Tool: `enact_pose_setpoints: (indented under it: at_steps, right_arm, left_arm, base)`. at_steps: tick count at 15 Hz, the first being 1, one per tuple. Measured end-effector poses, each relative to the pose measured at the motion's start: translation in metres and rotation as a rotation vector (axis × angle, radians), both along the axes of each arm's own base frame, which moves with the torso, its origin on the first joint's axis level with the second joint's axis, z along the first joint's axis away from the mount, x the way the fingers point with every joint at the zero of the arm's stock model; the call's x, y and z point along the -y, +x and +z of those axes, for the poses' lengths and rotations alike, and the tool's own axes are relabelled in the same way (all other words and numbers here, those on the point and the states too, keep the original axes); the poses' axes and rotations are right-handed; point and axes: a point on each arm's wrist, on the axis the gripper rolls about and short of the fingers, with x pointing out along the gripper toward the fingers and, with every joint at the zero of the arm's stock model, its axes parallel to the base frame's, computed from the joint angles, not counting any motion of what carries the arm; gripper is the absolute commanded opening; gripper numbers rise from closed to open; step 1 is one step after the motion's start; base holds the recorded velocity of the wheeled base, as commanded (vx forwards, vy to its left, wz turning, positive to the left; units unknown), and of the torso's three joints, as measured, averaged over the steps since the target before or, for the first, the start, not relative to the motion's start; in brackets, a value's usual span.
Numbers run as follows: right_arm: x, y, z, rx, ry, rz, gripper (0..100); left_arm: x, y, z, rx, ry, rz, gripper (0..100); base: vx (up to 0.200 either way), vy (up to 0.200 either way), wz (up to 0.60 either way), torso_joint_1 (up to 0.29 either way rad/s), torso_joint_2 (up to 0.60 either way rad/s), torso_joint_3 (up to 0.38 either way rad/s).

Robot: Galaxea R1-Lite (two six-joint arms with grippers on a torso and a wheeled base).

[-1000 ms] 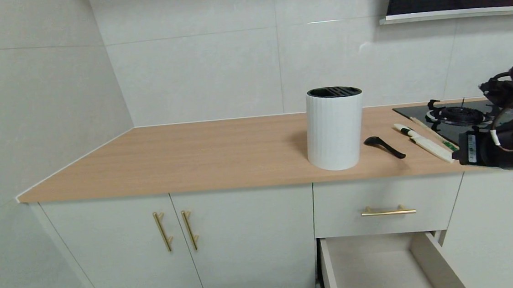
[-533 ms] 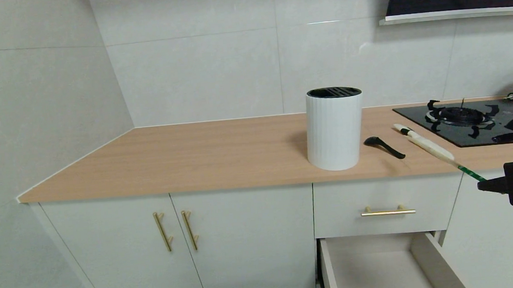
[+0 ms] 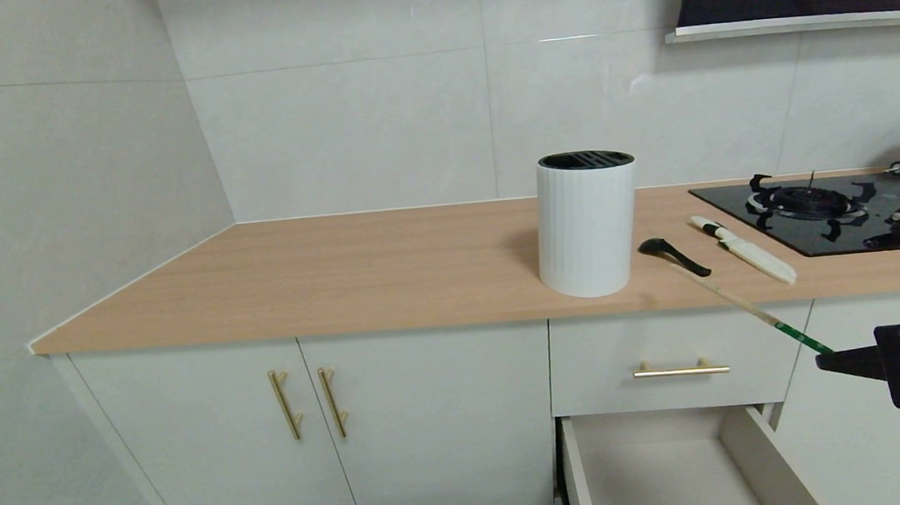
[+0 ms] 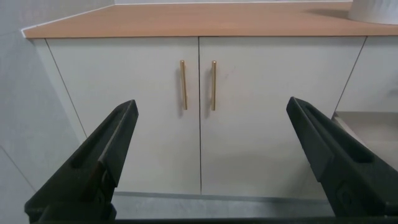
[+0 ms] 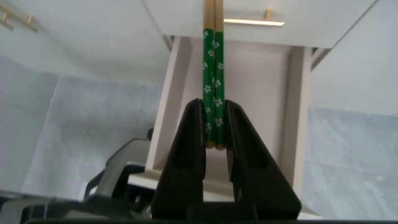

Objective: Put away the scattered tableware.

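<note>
1. The left gripper [image 4: 211, 109] is hanging released, jaws wide, facing the cabinet doors [image 4: 143, 112].
2. The right gripper [image 3: 828, 357], at 4 o'clock and partly cut off by the edge, is clenching the chopsticks [image 3: 744, 311] near the open drawer [image 3: 759, 457].
3. Their tips, pointing to 10 o'clock, are blurring beside the black spoon [image 3: 674, 256].
4. Compared with half a second ago, the gripper is sitting lower and the tips are lying off the white knife [image 3: 743, 249].

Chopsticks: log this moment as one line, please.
right gripper shut on chopsticks | held before cabinet, open drawer below | left gripper open | spoon, knife on counter
</note>
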Motion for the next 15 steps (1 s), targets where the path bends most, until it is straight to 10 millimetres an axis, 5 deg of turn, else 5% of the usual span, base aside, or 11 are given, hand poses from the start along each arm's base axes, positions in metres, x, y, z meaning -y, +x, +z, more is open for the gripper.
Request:
enact_pose_setpoints:
  at_steps: [15]
  right_arm:
    - [-0.023,-0.002,-0.025,-0.114,-0.003,0.164,0]
  left_arm:
    - [0.0,0.0,0.0,-0.001,0.0,0.0,100]
  base:
    - [0.0,0.0,0.0,-0.136,0.4,0.254]
